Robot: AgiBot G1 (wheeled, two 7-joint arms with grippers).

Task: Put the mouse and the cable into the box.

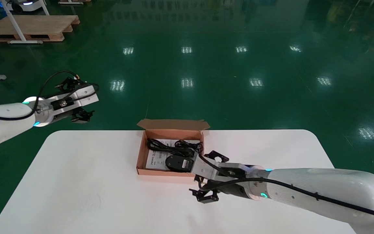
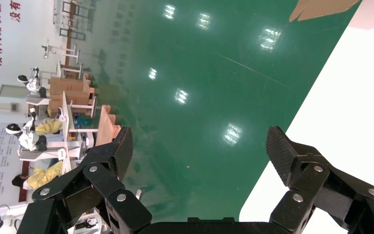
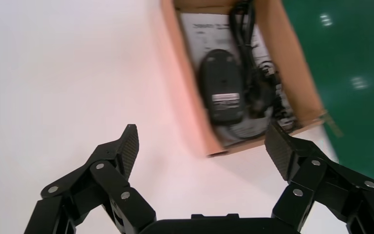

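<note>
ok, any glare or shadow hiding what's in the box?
Head view: lamp glare sits only on the green floor; box, mouse and cable evenly lit. Right wrist view: open right pincer over the table, no shadow on the mouse; cable merges dark-on-dark beside it. Left wrist view: open left pincer, floor glare only.

Factory-type robot lab w/ glossy green floor (image 1: 206,65), wood pallet (image 1: 31,29), wall posters (image 2: 0,44).

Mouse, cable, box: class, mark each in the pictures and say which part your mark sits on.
mouse (image 1: 176,162), head view, middle of its black body.
cable (image 1: 180,147), head view, coiled bundle behind the mouse.
box (image 1: 141,152), head view, its left cardboard wall.
</note>
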